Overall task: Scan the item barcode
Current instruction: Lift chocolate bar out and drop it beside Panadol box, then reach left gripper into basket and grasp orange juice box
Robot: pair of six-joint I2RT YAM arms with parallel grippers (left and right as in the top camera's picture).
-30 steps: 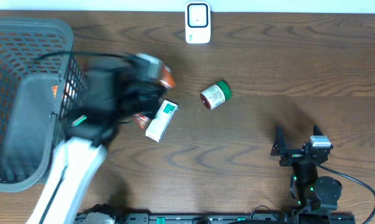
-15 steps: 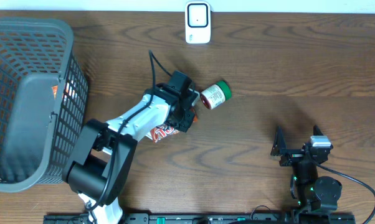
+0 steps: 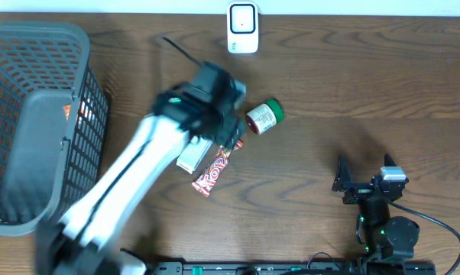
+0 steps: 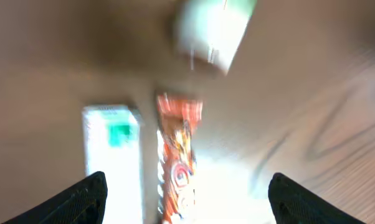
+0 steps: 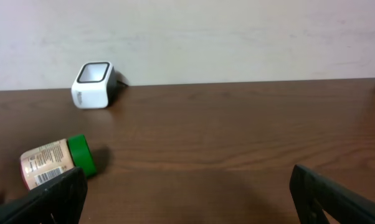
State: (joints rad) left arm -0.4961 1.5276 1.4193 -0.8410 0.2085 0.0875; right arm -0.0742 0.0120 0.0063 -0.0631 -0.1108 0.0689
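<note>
An orange-red snack bar [image 3: 212, 174] lies flat on the wood table, beside a white and green box [image 3: 189, 159] that my left arm partly covers. In the left wrist view the snack bar [image 4: 180, 155] and the box [image 4: 113, 155] show blurred below my left gripper [image 4: 187, 182], which is open with nothing in it. In the overhead view the left gripper [image 3: 228, 126] is a blur just above the bar. A green-lidded jar [image 3: 264, 116] lies on its side, its barcode label [image 5: 47, 165] facing my right gripper [image 5: 187, 177], which is open and empty. The white scanner [image 3: 243, 28] stands at the far edge.
A large grey plastic basket [image 3: 31, 122] fills the left side of the table. My right gripper [image 3: 364, 182] rests near the front right corner. The scanner [image 5: 93, 84] stands against the pale back wall.
My left arm swung from the basket side toward the middle, opened its jaws and let go of the snack bar, which now lies by the box. The right arm stayed still.
</note>
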